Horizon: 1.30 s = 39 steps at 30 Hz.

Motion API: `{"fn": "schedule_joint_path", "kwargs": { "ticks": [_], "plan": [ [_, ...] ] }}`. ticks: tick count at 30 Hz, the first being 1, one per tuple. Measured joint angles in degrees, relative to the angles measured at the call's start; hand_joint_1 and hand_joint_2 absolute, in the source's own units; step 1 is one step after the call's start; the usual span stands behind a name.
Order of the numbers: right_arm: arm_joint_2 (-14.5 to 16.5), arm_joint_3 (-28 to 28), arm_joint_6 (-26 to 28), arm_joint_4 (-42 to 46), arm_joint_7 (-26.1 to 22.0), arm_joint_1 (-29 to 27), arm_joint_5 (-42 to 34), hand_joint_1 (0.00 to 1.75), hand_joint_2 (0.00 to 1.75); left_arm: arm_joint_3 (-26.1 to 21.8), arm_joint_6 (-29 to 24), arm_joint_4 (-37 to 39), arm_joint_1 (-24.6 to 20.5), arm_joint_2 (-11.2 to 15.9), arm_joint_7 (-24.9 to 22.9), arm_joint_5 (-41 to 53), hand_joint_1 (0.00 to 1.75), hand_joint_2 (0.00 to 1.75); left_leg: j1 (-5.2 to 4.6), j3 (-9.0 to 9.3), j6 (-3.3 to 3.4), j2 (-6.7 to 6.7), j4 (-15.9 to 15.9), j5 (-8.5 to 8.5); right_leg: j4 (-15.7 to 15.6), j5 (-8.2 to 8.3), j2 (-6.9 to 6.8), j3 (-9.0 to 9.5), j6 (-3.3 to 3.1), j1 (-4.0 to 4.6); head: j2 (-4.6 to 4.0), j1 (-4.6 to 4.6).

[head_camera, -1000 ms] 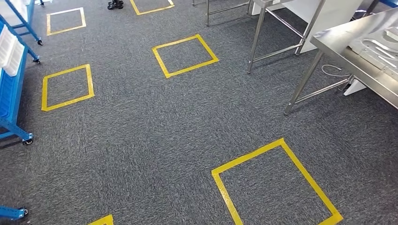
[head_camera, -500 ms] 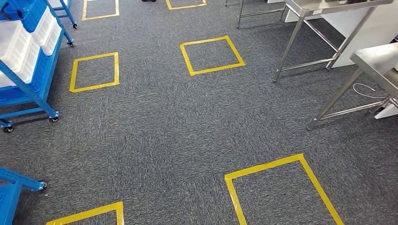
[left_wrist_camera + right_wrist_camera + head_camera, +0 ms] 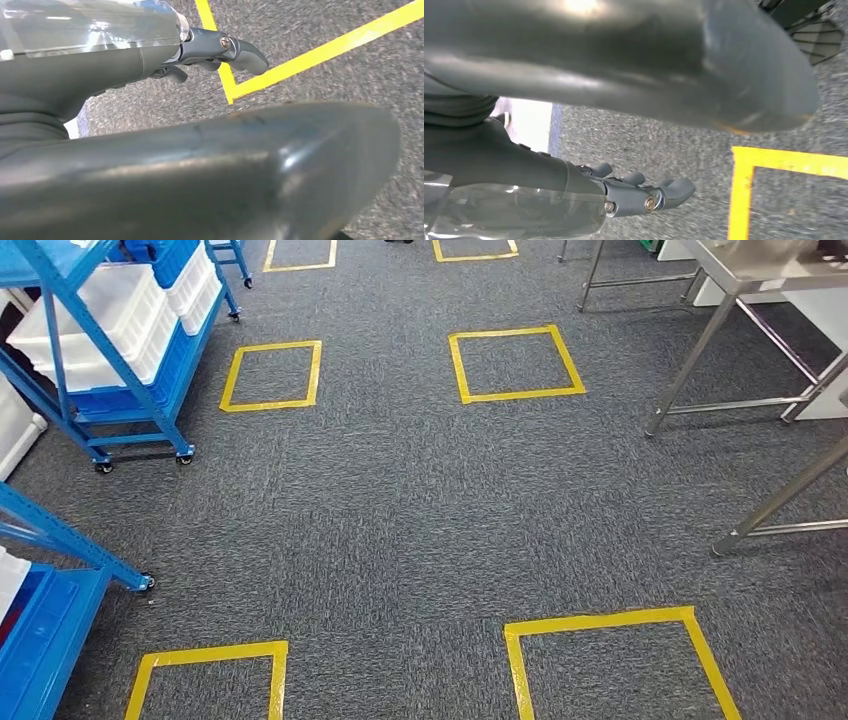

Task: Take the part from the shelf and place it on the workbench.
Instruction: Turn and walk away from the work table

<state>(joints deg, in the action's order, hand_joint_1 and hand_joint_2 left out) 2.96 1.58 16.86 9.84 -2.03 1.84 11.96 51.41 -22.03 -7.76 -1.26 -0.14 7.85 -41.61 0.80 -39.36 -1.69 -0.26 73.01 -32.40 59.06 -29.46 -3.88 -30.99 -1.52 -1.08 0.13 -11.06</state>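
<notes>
The head view looks down on a grey carpeted floor [image 3: 400, 510] marked with squares of yellow tape [image 3: 515, 364]. At the far left stands a blue metal shelf on castors [image 3: 95, 350], its tiers carrying white plastic bins [image 3: 95, 320] set in blue trays. A second blue metal rack [image 3: 45, 610] juts in nearer the camera on the same side, with one caster resting on the carpet. On the right, the steel-legged counter [image 3: 735, 290] shows its bare tubular legs and a slice of its shiny top at the upper edge; another steel leg [image 3: 780, 502] slants across the carpet closer by. Which bin holds the part cannot be told from here; the bins' contents are too small to make out.

In the left wrist view, the left hand [image 3: 210, 50] hangs above the carpet beside a corner of yellow tape [image 3: 235, 90]. Its dark fingers [image 3: 247, 52] are loosely curled and hold nothing, with gaps between them. A large blurred grey thumb crosses the picture.

In the right wrist view, the right hand [image 3: 634, 192] likewise hangs over the carpet near a yellow tape corner [image 3: 744, 175]. Its dark fingers [image 3: 676, 190] are apart, slightly bent, and grip nothing.
</notes>
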Motion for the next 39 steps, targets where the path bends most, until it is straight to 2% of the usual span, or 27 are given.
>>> {"fn": "schedule_joint_path", "kwargs": {
  "ticks": [2, 4, 5, 7, 8, 9, 11, 13, 14, 15, 16, 18, 20, 22, 23, 25, 27, 28, 29, 30, 31, 32, 33, 35, 36, 38, 39],
  "plan": [
    [0.4, 0.0, 0.2, 0.0, 0.4, 0.1, 0.0, 0.0, 0.0, 0.5, -0.2, 0.0, -0.1, 0.0, -0.1, 0.5, 0.0, 0.0, -0.18, 4.38, 0.42, 2.19, -7.9, 3.35, 0.0, -0.22, -1.29, 0.35, 0.26, 0.11, 0.0, 0.01],
    [0.7, 0.0, 0.3, 0.0, 1.2, 0.0, 0.0, 0.0, 0.0, 0.7, -0.5, 0.0, -0.4, 0.0, -0.4, 0.5, 0.0, 0.0, -0.68, 7.13, 1.13, 4.17, -13.4, 4.89, 0.0, -0.44, -2.37, 0.66, 0.8, 0.32, 0.0, 0.02],
    [0.7, 0.0, 0.4, 0.0, 1.6, 0.0, 0.0, 0.0, 0.0, 0.7, -0.6, 0.0, -0.5, 0.1, -0.5, 0.4, 0.0, 0.0, -0.95, 7.31, 1.45, 4.35, -14.2, 4.87, 0.0, -0.49, -2.87, 0.76, 1.11, 0.38, 0.0, 0.02],
    [0.9, 0.0, 0.4, 0.0, 2.6, 0.2, 0.0, 0.0, 0.0, 0.7, -0.8, 0.1, -0.5, 0.1, -0.9, 0.2, 0.0, 0.0, -1.04, 7.29, 2.13, 3.03, -14.5, 5.19, -0.2, -0.55, -3.56, 1.05, 1.8, 0.32, 0.01, 0.02],
    [1.0, 0.0, 0.4, 0.0, 3.0, 0.3, 0.0, 0.0, 0.0, 0.7, -1.0, 0.2, -0.4, 0.1, -1.0, 0.1, 0.0, 0.0, -0.95, 7.49, 2.44, 2.46, -14.9, 5.43, 0.0, -0.78, -2.83, 1.19, 2.14, 0.22, 0.01, 0.03],
    [1.1, 0.0, 0.3, 0.0, 3.5, 0.3, 0.1, 0.0, 0.0, 0.7, -1.2, 0.3, -0.4, 0.1, -1.1, -0.1, 0.0, 0.0, -0.8, 7.7, 2.81, 1.87, -15.2, 5.71, 0.9, -1.61, -1.27, 0.87, 2.39, 0.11, 0.01, 0.03],
    [1.1, 0.0, 0.0, 0.0, 4.4, 0.0, 0.2, 0.0, 0.0, 0.7, -1.7, 0.3, -0.5, 0.1, -1.0, -0.6, 0.0, 0.0, -0.69, 7.8, 3.37, 0.76, -15.7, 6.12, 6.2, -4.83, 2.42, -1.59, 2.59, -0.07, 0.0, 0.04],
    [1.2, -0.1, -0.1, -0.1, 4.9, -0.4, -0.2, 0.0, 0.0, 0.7, -2.3, 0.3, -0.6, 0.1, -0.5, -1.4, 0.0, 0.0, -0.81, 7.62, 3.68, -0.77, -15.6, 6.25, 13.2, -7.63, 3.65, -5.29, 2.61, -0.13, 0.0, 0.04],
    [1.3, -0.2, -0.1, -0.1, 4.9, -0.5, -0.5, 0.0, 0.0, 0.6, -2.4, 0.3, -0.6, 0.2, 0.0, -1.7, 0.0, 0.0, -0.87, 7.6, 3.71, -1.6, -15.5, 6.25, 14.9, -7.62, 3.72, -6.34, 2.63, -0.16, 0.0, 0.04],
    [1.3, -0.3, -0.2, -0.1, 5.0, -0.6, -0.6, 0.0, 0.0, 0.6, -2.5, 0.3, -0.6, 0.2, 0.5, -2.2, 0.0, 0.0, -0.87, 7.62, 3.67, -2.52, -15.4, 6.21, 14.5, -6.39, 3.78, -6.43, 2.63, -0.21, 0.0, 0.04],
    [1.3, -0.4, -0.3, -0.1, 5.0, -0.7, -0.5, 0.0, 0.0, 0.5, -2.6, 0.3, -0.5, 0.2, 1.0, -2.6, 0.0, 0.0, -0.85, 7.66, 3.58, -3.41, -15.3, 6.15, 12.0, -4.27, 4.03, -5.49, 2.59, -0.26, 0.0, 0.04],
    [1.3, -0.4, -0.8, -0.1, 5.1, -0.8, 0.2, 0.0, 0.0, 0.4, -2.7, 0.3, -0.5, 0.1, 1.8, -3.2, 0.0, 0.0, -0.79, 7.48, 3.12, -4.96, -14.7, 5.89, 4.5, -0.34, 6.35, -2.56, 2.42, -0.38, 0.0, 0.04],
    [1.3, -0.3, -1.1, -0.2, 5.2, -0.7, 1.0, 0.0, 0.0, 0.2, -2.8, 0.3, -0.5, 0.0, 2.1, -3.7, 0.0, 0.0, -0.79, 6.97, 2.45, -6.06, -14.4, 5.76, 0.8, 0.85, 8.16, -1.17, 2.11, -0.33, 0.0, 0.03],
    [1.4, -0.2, -1.2, -0.2, 5.1, -0.5, 1.5, 0.0, 0.0, 0.1, -2.9, 0.3, -0.3, 0.0, 2.2, -4.5, 0.0, 0.0, -0.69, 6.63, 1.71, -7.08, -14.5, 5.89, 0.6, 0.87, 7.41, -1.06, 1.57, -0.14, 0.0, 0.02],
    [1.4, -0.1, -1.3, -0.2, 5.0, -0.4, 1.6, 0.0, 0.0, 0.0, -3.0, 0.3, -0.2, 0.0, 2.3, -4.7, 0.0, 0.0, -0.62, 6.54, 1.43, -6.85, -14.3, 5.81, 0.4, 0.97, 6.75, -0.92, 1.2, -0.15, 0.0, 0.03],
    [1.5, -0.1, -1.3, -0.2, 4.8, -0.5, 1.6, 0.0, 0.0, -0.3, -2.9, 0.3, -0.1, -0.1, 2.6, -5.0, 0.0, 0.0, -0.61, 5.36, 0.95, -4.15, -11.6, 4.07, -0.2, 1.14, 5.17, -0.63, 0.35, -0.26, 0.0, -0.02],
    [1.5, -0.1, -1.2, -0.2, 4.8, -0.7, 1.6, 0.0, 0.0, -0.6, -2.8, 0.3, -0.2, -0.3, 2.9, -5.0, 0.0, 0.0, -0.47, 2.1, 0.55, -1.11, -4.7, 0.4, -0.3, 1.07, 3.5, -0.53, -0.15, -0.06, 0.0, -0.05],
    [1.5, -0.1, -1.2, -0.2, 4.7, -0.8, 1.6, 0.0, 0.0, -0.7, -2.6, 0.3, -0.2, -0.4, 3.0, -5.0, 0.0, 0.0, -0.3, 0.32, 0.34, -0.65, -1.1, -1.14, -0.3, 0.99, 2.6, -0.53, -0.24, 0.06, 0.0, -0.05],
    [1.4, -0.1, -1.1, -0.2, 4.6, -0.9, 1.6, 0.0, 0.0, -0.7, -2.4, 0.3, -0.2, -0.5, 3.2, -4.9, 0.0, 0.0, -0.14, -0.74, 0.18, -0.46, 1.1, -1.71, -0.3, 0.92, 1.75, -0.5, -0.25, 0.14, 0.0, -0.04],
    [1.4, -0.1, -1.0, -0.2, 4.4, -0.8, 1.6, 0.0, 0.0, -0.8, -2.1, 0.3, -0.1, -0.5, 3.2, -4.9, 0.0, 0.0, -0.03, -0.8, 0.07, -0.28, 1.4, -1.24, -0.3, 0.82, 0.93, -0.44, -0.22, 0.19, 0.0, -0.04],
    [1.4, -0.1, -1.0, -0.2, 4.2, -0.8, 1.6, 0.0, 0.0, -0.8, -1.9, 0.3, -0.1, -0.5, 3.3, -4.8, 0.0, 0.0, 0.06, 0.29, 0.03, 0.03, -0.6, 0.17, -0.3, 0.72, 0.18, -0.32, -0.12, 0.2, 0.0, -0.04],
    [1.5, 0.0, -1.0, -0.2, 4.0, -0.8, 1.6, 0.0, 0.0, -0.8, -1.6, 0.3, -0.1, -0.6, 3.4, -4.8, 0.0, 0.0, 0.1, 2.3, 0.07, 0.79, -4.3, 2.07, -0.3, 0.6, -0.5, -0.12, 0.03, 0.2, 0.0, -0.04],
    [1.5, 0.0, -0.9, -0.2, 3.9, -0.8, 1.6, 0.0, 0.0, -0.8, -1.4, 0.3, -0.1, -0.6, 3.5, -4.8, 0.0, 0.0, 0.02, 4.4, 0.22, 2.17, -8.3, 3.53, -0.3, 0.43, -1.12, 0.09, 0.27, 0.28, 0.0, -0.04],
    [1.5, 0.0, -0.8, -0.2, 3.7, -0.8, 1.8, 0.0, 0.0, -0.8, -0.9, 0.3, -0.3, -0.6, 3.8, -4.7, 0.0, 0.0, -0.34, 7.01, 0.9, 3.98, -13.5, 5.01, -0.2, 0.11, -2.16, 0.43, 0.93, 0.52, 0.0, -0.03],
    [1.5, 0.1, -0.7, -0.2, 3.6, -0.7, 1.9, 0.0, 0.0, -0.8, -0.7, 0.3, -0.3, -0.6, 3.9, -4.7, 0.0, 0.0, -0.59, 7.19, 1.29, 4.13, -14.2, 5.01, -0.3, 0.04, -2.65, 0.57, 1.29, 0.59, 0.0, -0.02],
    [1.5, 0.2, -0.7, -0.2, 3.3, -0.4, 2.3, 0.0, 0.0, -0.8, -0.5, 0.3, -0.1, -0.6, 4.0, -4.8, 0.0, 0.0, -0.75, 7.29, 2.09, 2.81, -14.6, 5.34, -0.5, -0.07, -3.47, 1.03, 2.04, 0.46, 0.0, -0.02],
    [1.5, 0.3, -0.6, -0.2, 3.1, -0.3, 2.4, 0.0, 0.0, -0.8, -0.5, 0.3, -0.1, -0.6, 4.0, -4.8, 0.0, 0.0, -0.71, 7.58, 2.46, 2.23, -15.1, 5.58, -0.2, -0.47, -2.9, 1.18, 2.38, 0.28, 0.0, -0.01]
  ]
}}
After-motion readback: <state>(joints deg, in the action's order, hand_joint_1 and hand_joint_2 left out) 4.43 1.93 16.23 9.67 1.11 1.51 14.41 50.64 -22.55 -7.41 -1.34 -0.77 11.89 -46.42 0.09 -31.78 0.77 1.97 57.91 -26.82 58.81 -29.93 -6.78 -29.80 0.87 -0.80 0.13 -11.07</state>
